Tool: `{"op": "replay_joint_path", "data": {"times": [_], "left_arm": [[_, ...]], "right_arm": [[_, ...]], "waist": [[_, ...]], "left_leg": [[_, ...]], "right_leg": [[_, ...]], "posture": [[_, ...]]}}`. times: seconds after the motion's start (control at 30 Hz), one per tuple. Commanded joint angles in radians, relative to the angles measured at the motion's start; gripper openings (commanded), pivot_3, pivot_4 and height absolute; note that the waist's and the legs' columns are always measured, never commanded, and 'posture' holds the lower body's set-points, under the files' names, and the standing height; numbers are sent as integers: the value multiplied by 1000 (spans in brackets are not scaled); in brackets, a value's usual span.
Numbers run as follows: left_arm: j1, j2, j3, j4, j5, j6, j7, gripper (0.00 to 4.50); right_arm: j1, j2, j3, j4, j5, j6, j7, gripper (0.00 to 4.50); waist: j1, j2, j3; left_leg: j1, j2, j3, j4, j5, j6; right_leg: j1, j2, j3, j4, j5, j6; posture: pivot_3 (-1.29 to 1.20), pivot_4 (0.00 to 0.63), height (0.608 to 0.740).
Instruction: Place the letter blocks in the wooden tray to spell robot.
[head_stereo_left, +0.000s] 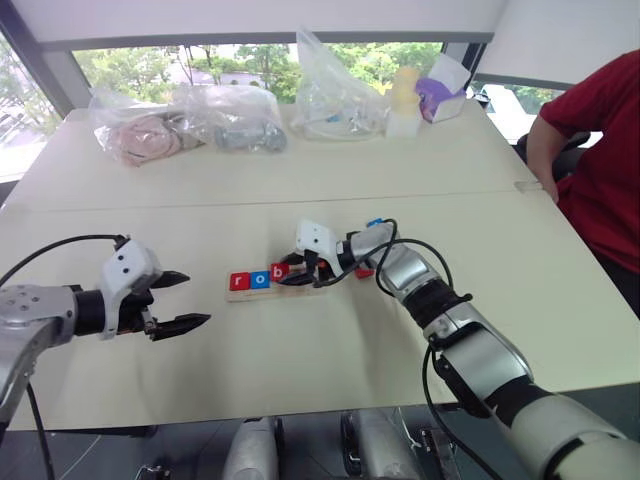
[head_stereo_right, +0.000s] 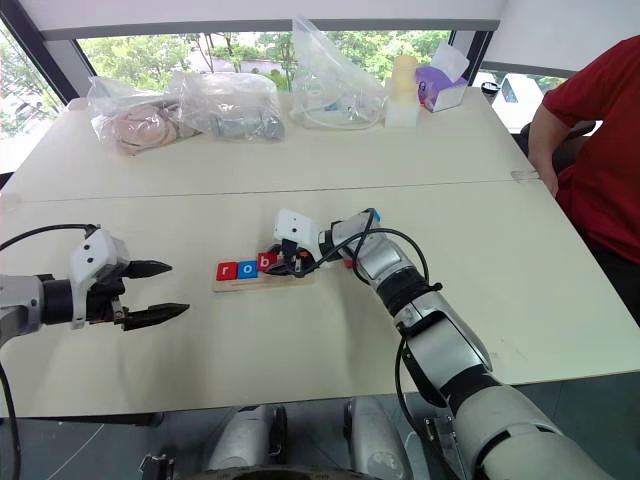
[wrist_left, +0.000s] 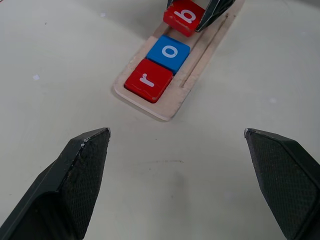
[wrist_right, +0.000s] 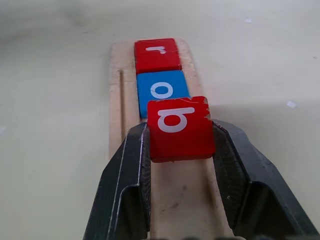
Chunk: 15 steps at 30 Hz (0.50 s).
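Note:
The wooden tray (head_stereo_left: 262, 294) lies mid-table. A red r block (head_stereo_left: 238, 282) and a blue o block (head_stereo_left: 259, 278) sit in its left end. My right gripper (wrist_right: 180, 127) is shut on the red b block (wrist_right: 177, 127). It holds the block slightly tilted just above the tray, right beside the o. A red piece (head_stereo_left: 365, 271) and a small blue piece (head_stereo_left: 374, 222) peek out beside my right wrist, and their letters are hidden. My left gripper (head_stereo_left: 198, 299) hovers open to the left of the tray, holding nothing.
Clear plastic bags (head_stereo_left: 190, 125) with items line the far side of the table. A yellow bottle (head_stereo_left: 404, 100) and a purple and white box (head_stereo_left: 442, 88) stand next to them. A person in a red shirt (head_stereo_left: 605, 150) sits at the right edge.

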Motion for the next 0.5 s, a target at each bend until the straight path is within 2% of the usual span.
{"op": "replay_joint_path", "data": {"times": [0.03, 0.23, 0.27, 0.3, 0.4, 0.43, 0.5], "left_arm": [[-19, -2, 0, -10, 3, -9, 10, 4500], [-27, -11, -9, -10, 4, -10, 25, 4500], [-27, -12, -9, -10, 5, -10, 26, 4500], [-28, -12, -9, -10, 5, -10, 27, 4500], [-29, -13, -8, -10, 5, -10, 29, 4500], [-30, -14, -8, -9, 5, -11, 30, 4500], [-35, -15, -12, -5, 8, -13, 32, 4500]], "right_arm": [[-31, 20, -19, 8, -8, -28, 8, 1127], [-51, 40, -31, 60, -21, -49, -4, 1127], [-53, 42, -33, 65, -23, -52, -4, 2166], [-54, 42, -32, 68, -26, -58, -1, 2558], [-58, 41, -36, 79, -40, -77, -15, 4158], [-61, 40, -41, 82, -40, -80, -18, 4435], [-68, 38, -54, 83, -33, -77, -13, 4435]], "waist": [[0, 0, 0], [-1, 0, 0], [-1, 0, 0], [-1, 0, 0], [-1, 0, 0], [-1, 0, 0], [0, 0, 0]], "left_leg": [[0, 0, 0, 0, 0, 0], [0, 0, 0, 0, 0, 0], [0, 0, 0, 0, 0, 0], [0, 0, 0, 0, 0, 0], [0, 0, 0, 0, 0, 0], [0, 0, 0, 0, 0, 0], [0, 0, 0, 0, 0, 0]], "right_leg": [[0, 0, 0, 0, 0, 0], [0, 0, 0, 0, 0, 0], [0, 0, 0, 0, 0, 0], [0, 0, 0, 0, 0, 0], [0, 0, 0, 0, 0, 0], [0, 0, 0, 0, 0, 0], [0, 0, 0, 0, 0, 0]], "posture": [[0, 150, 738], [0, 150, 738], [0, 150, 738], [0, 150, 738], [0, 150, 738], [0, 150, 738], [0, 150, 738]]}}
